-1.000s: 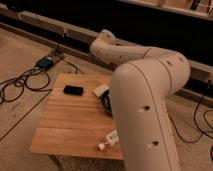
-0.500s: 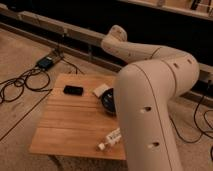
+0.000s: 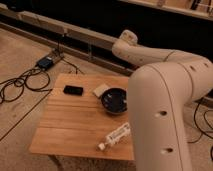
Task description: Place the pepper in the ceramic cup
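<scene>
The ceramic cup (image 3: 115,100) is a wide, dark, shallow bowl standing right of centre on the wooden table (image 3: 70,125). The pepper does not show; I cannot tell whether it lies in the bowl or is hidden behind the arm. My big white arm (image 3: 165,100) fills the right foreground and covers the bowl's right rim, and its far link (image 3: 126,44) bends back over the table's far right corner. My gripper is in view at the tip of the far link, shut, and nothing can be seen in it.
A white labelled bottle (image 3: 114,136) lies on its side near the table's front right edge. A small flat black rectangle (image 3: 73,90) and a pale flat object (image 3: 101,90) lie toward the back. Cables (image 3: 20,85) and a power box (image 3: 46,62) lie on the floor at left.
My arm has swung to the right, uncovering more of the bowl. The things on the table have stayed in place.
</scene>
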Available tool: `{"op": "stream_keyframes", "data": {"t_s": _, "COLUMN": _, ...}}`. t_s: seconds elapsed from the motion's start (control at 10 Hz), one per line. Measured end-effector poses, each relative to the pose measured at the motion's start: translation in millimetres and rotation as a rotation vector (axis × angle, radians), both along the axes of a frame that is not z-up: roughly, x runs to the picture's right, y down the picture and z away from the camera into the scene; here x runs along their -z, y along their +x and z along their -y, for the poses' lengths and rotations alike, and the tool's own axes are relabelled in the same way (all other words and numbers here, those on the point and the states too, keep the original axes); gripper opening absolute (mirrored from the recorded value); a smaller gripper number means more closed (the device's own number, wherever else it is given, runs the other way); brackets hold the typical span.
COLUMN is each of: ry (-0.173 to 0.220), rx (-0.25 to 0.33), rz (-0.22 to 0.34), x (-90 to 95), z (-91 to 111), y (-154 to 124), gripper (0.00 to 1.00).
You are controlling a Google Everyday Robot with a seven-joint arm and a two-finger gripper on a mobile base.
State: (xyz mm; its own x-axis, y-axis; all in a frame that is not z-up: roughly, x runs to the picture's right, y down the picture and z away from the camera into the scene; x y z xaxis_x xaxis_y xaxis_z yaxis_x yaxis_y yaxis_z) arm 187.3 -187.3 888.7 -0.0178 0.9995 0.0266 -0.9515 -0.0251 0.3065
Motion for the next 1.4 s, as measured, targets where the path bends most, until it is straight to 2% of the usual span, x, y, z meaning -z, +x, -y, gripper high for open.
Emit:
{"op": "stream_keyframes", "data": {"t_s": 0.3, "ry": 0.021, "rx": -0.015, "rz": -0.007, "x": 2.3, "z": -16.7, "y": 24.2, "gripper": 0.00}}
{"op": "stream_keyframes", "data": {"t_s": 0.5, "ry": 0.026, "rx": -0.019, "rz": -0.005, "x": -0.8, "z": -29.5, "y": 28.0, "gripper": 0.00}}
{"op": "stream_keyframes", "data": {"t_s": 0.8, "ry": 0.015, "rx": -0.038, "rz": -0.006, "x": -9.6, "z": -53.9, "y": 34.6, "gripper": 0.01}}
{"op": "stream_keyframes", "data": {"t_s": 0.9, "ry": 0.005, "rx": -0.045, "rz": -0.009, "x": -13.7, "z": -64.2, "y": 37.1, "gripper": 0.07}}
{"op": "stream_keyframes", "data": {"t_s": 1.1, "ry": -0.005, "rx": -0.048, "rz": -0.014, "x": -15.8, "z": -72.7, "y": 40.4, "gripper": 0.25}}
{"op": "stream_keyframes", "data": {"t_s": 1.3, "ry": -0.010, "rx": -0.049, "rz": -0.028, "x": -11.4, "z": -71.7, "y": 44.9, "gripper": 0.47}}
{"op": "stream_keyframes", "data": {"t_s": 1.4, "ry": -0.010, "rx": -0.045, "rz": -0.032, "x": -9.2, "z": -69.1, "y": 45.4, "gripper": 0.56}}
